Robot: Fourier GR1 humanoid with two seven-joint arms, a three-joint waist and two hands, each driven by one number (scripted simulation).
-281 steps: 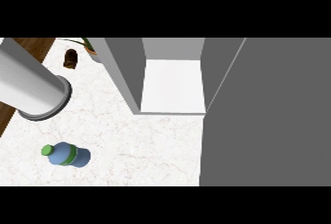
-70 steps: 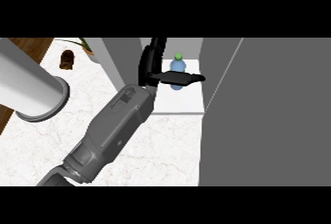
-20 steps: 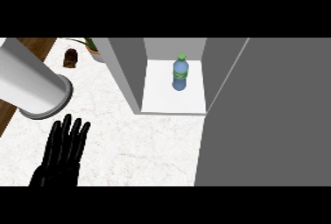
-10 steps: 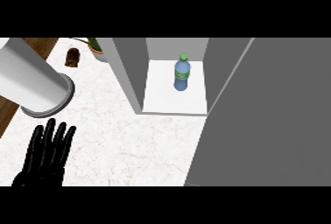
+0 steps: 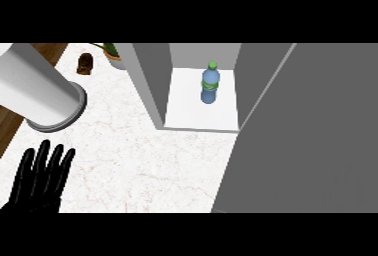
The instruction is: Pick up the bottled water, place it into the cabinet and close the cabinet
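The bottled water (image 5: 210,86) stands upright inside the cabinet (image 5: 151,80), its green label unreadable. The left robot hand (image 5: 37,186), cut off at the lower edge, is released, fingers straight.

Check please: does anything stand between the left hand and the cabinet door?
Nothing visible does. Only bare counter lies between the open left hand at lower left and the grey cabinet door at right. The bottled water stands upright inside the cabinet, away from that path.

White marbled counter (image 5: 148,160), wooden strip (image 5: 53,49) along its left, possibly a potted plant (image 5: 114,54) behind.
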